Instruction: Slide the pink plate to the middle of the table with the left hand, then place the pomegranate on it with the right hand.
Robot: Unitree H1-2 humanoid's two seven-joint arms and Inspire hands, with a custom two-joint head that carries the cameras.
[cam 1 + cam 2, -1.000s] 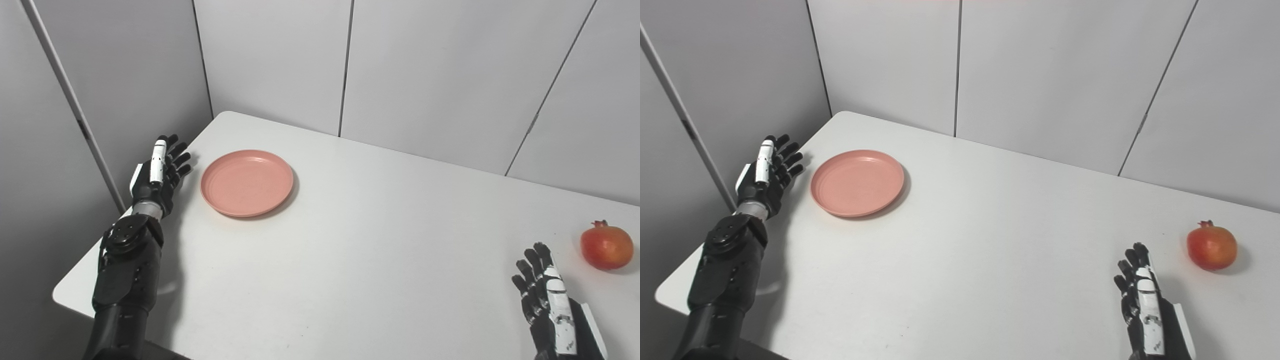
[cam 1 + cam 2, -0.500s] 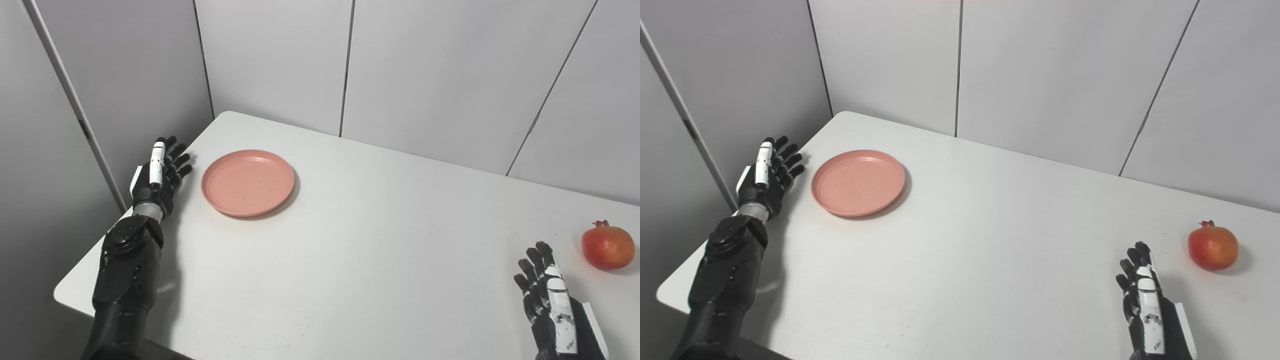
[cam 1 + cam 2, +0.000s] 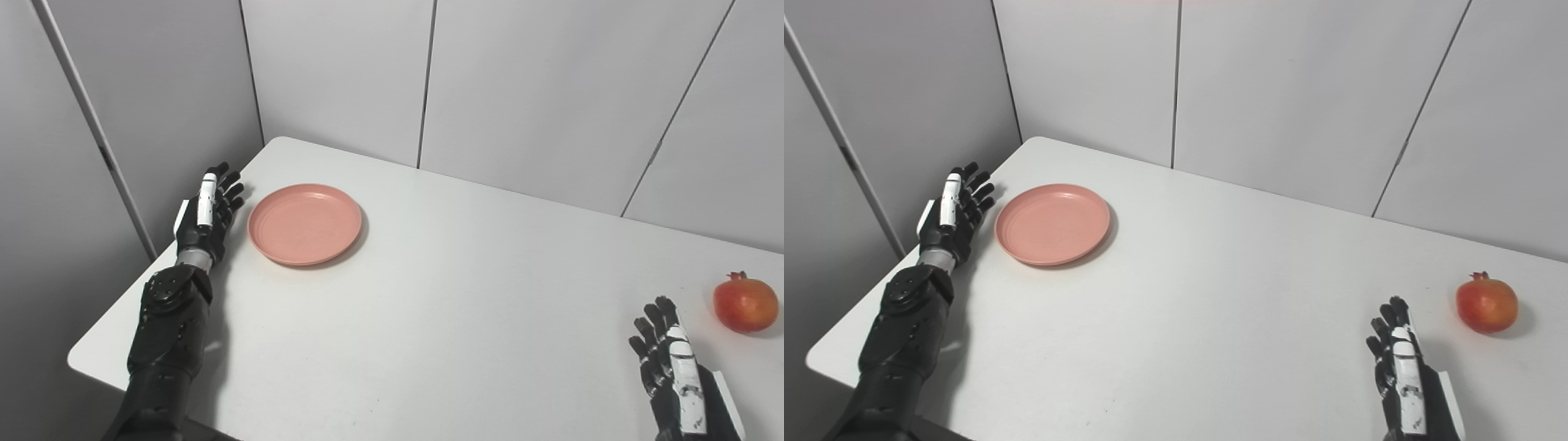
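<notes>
Left eye view: the plate [image 3: 304, 223] lies far left on the surface [image 3: 465, 294], beside the left robot hand [image 3: 207, 214], fingers apart, empty. A push could slide it.

Both hands [image 3: 208, 211] [image 3: 670, 361] empty, fingers [image 3: 650, 331] spread

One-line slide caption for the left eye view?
Open left hand beside pink plate; open right hand near pomegranate.

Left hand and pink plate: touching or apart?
Apart. The right eye view shows white table between the left hand and the pink plate rim.
</notes>
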